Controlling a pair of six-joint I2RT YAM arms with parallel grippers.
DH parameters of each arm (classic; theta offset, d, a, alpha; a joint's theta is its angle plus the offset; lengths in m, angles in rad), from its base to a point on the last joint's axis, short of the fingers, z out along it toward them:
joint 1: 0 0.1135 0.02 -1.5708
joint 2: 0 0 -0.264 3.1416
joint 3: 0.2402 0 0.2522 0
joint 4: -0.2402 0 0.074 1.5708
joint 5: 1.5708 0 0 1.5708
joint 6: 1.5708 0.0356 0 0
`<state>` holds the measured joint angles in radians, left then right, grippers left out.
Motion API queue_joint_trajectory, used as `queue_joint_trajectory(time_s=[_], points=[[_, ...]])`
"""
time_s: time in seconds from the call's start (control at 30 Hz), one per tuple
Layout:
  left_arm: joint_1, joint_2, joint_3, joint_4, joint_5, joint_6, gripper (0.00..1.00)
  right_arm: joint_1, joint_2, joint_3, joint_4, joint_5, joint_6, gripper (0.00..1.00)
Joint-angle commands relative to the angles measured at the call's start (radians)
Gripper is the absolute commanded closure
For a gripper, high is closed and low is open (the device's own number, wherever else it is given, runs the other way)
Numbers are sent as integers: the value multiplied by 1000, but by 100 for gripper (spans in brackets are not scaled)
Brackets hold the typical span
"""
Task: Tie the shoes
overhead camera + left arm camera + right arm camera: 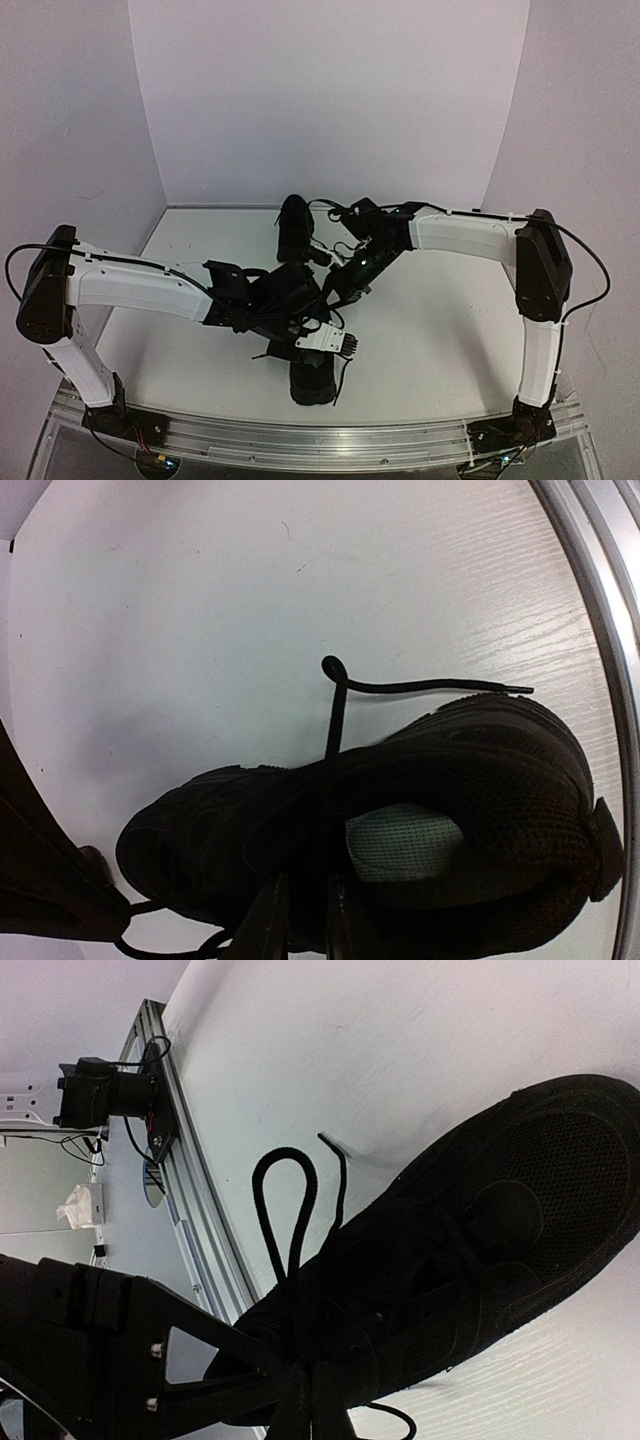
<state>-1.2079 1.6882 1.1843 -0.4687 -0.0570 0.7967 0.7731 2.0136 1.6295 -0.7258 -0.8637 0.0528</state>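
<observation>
Two black sneakers sit on the white table [450, 330]. The far shoe [294, 228] lies near the back wall. The near shoe [312, 382] lies beneath both arms, toward the front edge. Your right gripper [303, 1400] is closed and seems to pinch the base of a lace loop [285, 1151] standing off the shoe's upper. Your left gripper [305, 928] has its fingers narrowly apart around the other lace strand [430, 687]; you cannot tell whether it is pinched yet. Hold the loop steady, grip the strand close to the shoe, and wrap it round the loop without dragging the shoe.
</observation>
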Motion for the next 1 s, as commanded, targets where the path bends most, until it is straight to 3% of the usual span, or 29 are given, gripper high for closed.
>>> queue_joint_trajectory(time_s=[0.0, 0.13, 0.97], points=[[-2, -9, 34, -2, -14, 5, 90, -4, 10, 7, 9, -17, -8, 100], [-2, -32, 29, 41, -11, -47, 100, -4, 7, 7, 10, -11, -8, 100], [55, -185, -230, 394, -37, -526, 100, -4, -25, -8, 25, -29, 5, 100]])
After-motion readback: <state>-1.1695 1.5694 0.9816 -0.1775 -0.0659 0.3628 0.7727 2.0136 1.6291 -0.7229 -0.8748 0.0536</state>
